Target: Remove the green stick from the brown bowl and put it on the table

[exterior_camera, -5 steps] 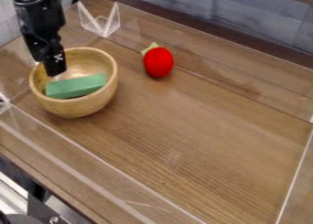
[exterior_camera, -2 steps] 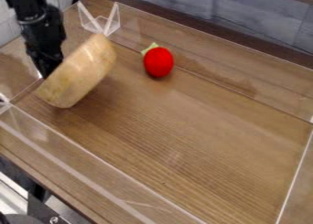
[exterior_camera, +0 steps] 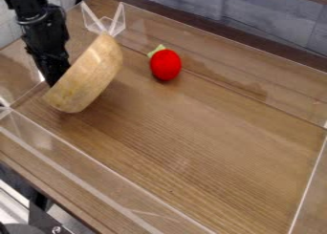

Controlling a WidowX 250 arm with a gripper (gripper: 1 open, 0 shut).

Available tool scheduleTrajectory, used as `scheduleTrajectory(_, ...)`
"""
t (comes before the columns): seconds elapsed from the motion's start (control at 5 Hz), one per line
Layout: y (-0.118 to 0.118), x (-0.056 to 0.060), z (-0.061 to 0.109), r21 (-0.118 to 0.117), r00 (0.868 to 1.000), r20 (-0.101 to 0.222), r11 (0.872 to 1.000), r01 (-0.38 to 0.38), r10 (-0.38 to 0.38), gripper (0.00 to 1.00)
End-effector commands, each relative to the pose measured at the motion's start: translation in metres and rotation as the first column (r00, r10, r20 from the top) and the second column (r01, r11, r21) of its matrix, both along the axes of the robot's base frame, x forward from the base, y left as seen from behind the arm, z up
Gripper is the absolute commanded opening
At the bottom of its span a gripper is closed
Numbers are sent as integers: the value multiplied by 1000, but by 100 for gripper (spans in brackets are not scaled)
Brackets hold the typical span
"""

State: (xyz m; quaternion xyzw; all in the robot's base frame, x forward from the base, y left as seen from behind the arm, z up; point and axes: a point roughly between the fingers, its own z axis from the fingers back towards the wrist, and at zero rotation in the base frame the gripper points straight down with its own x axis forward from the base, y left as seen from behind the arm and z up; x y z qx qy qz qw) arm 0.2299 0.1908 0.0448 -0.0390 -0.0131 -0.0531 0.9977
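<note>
The near desk [exterior_camera: 192,152] is bare wood grain inside a low clear wall [exterior_camera: 76,185]. The brown bowl [exterior_camera: 84,75] stands tipped on edge, underside toward the camera, hiding the green stick. The jaws are closed behind it; on what cannot be seen. Lift slowly, straight up, letting the bowl settle flat. Beyond lie a red strawberry [exterior_camera: 165,64] and grey panelling [exterior_camera: 255,18].

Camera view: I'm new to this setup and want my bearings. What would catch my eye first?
The bowl at the left of the table stands tipped on its edge, underside toward the camera, with the black gripper reaching down against its left side. A red strawberry-like toy lies apart, behind and right of the bowl. No green stick is in sight.
</note>
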Motion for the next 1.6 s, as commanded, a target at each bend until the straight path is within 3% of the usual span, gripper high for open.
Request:
scheduleTrajectory(0.0,11,8,4,6,998,26,998,58,-58,0)
scheduleTrajectory(0.2,10,10,0,-33,993,32,993,117,-116,0)
scheduleTrajectory(0.6,-21,15,-5,-93,993,39,989,119,-116,0)
scheduleTrajectory(0.8,-29,18,-14,-106,992,31,986,125,-123,100)
scheduleTrajectory(1.0,-24,19,-20,-120,991,22,984,133,-131,0)
scheduleTrajectory(1.2,-15,21,-24,-138,992,8,982,129,-129,0)
scheduleTrajectory(1.4,-27,19,-12,-140,998,9,988,70,-70,0)
